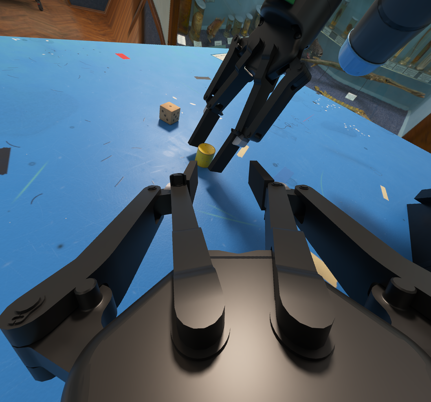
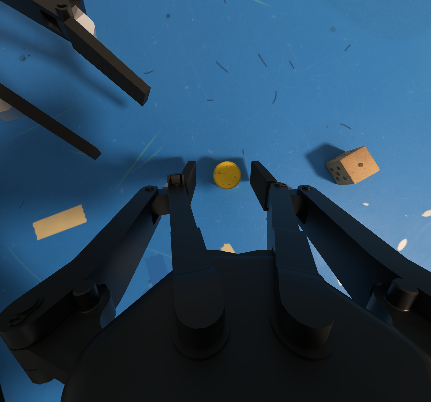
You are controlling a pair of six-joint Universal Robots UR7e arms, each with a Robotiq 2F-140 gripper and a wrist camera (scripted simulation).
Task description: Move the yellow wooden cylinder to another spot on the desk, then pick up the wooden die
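A small yellow wooden cylinder (image 1: 205, 155) stands upright on the blue desk (image 1: 81, 134). In the right wrist view I look straight down on its round top (image 2: 227, 175). My right gripper (image 2: 223, 173) is open, its two fingers on either side of the cylinder and apart from it; it also shows in the left wrist view (image 1: 205, 157), coming down from above. A wooden die (image 1: 169, 113) sits on the desk beyond and left of the cylinder; in the right wrist view the die (image 2: 352, 166) lies to the right. My left gripper (image 1: 222, 171) is open and empty, just short of the cylinder.
Strips of tan tape (image 2: 59, 222) and small marks lie flat on the desk. The left gripper's fingers (image 2: 112, 68) reach in at the upper left of the right wrist view. The desk's far edge (image 1: 140, 42) borders a wooden floor and display cases.
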